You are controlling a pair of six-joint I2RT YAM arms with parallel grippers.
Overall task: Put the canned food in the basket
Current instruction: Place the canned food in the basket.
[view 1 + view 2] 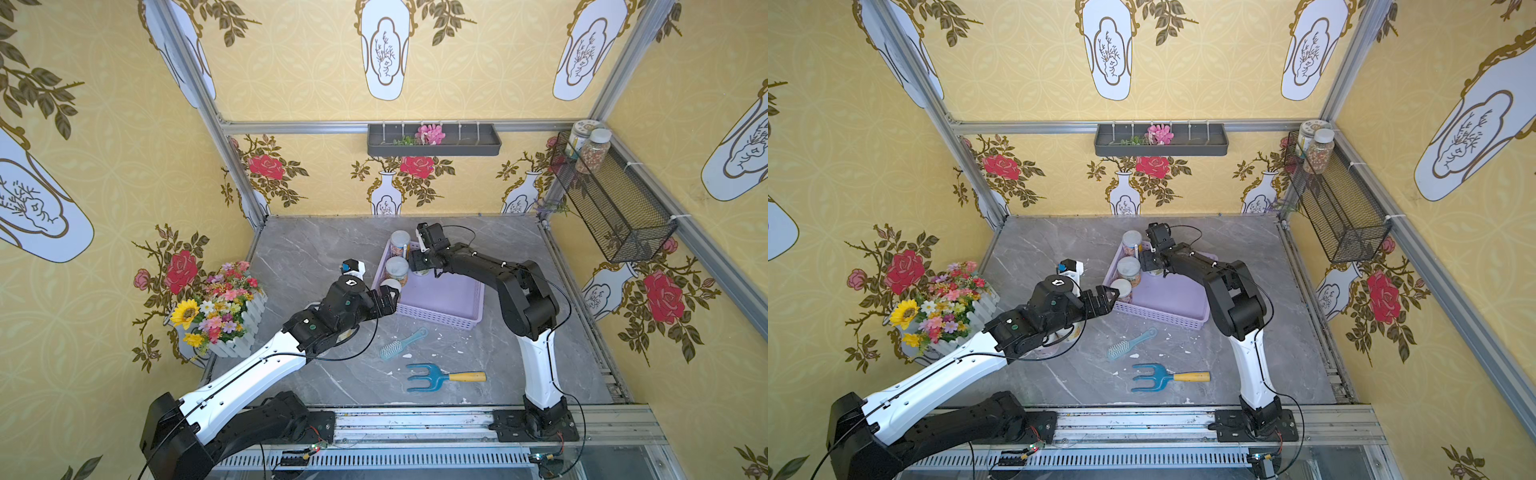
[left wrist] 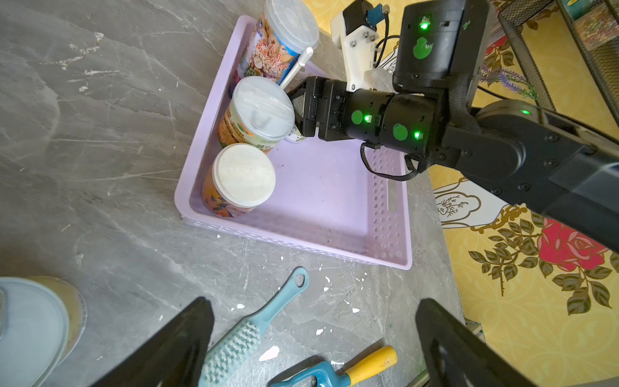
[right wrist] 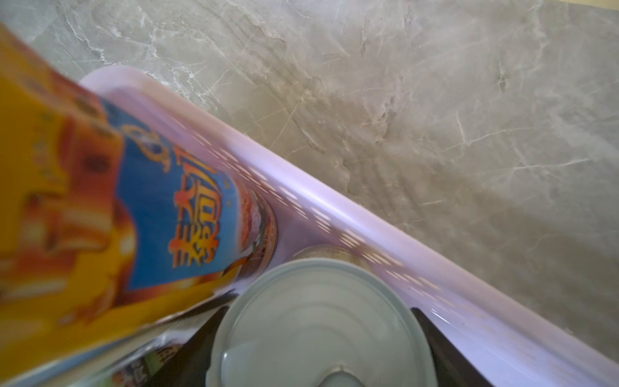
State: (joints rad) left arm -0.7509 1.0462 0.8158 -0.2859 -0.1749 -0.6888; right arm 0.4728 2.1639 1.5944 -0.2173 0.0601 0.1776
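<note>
Right fingers [image 3: 447, 351] clamp a mostly hidden can [image 2: 295, 136] in the basket [image 2: 318, 204]; left fingers [image 2: 174, 348] gape empty.

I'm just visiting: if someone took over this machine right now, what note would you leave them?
Left tool: open, empty, hovering near a corner of the basket.
Right tool: shut on a small can, low inside the basket.
Done: tall can, middle can and white-topped can stand along one basket side.
To do: release the small can; another can sits on the table near the left tool.
</note>
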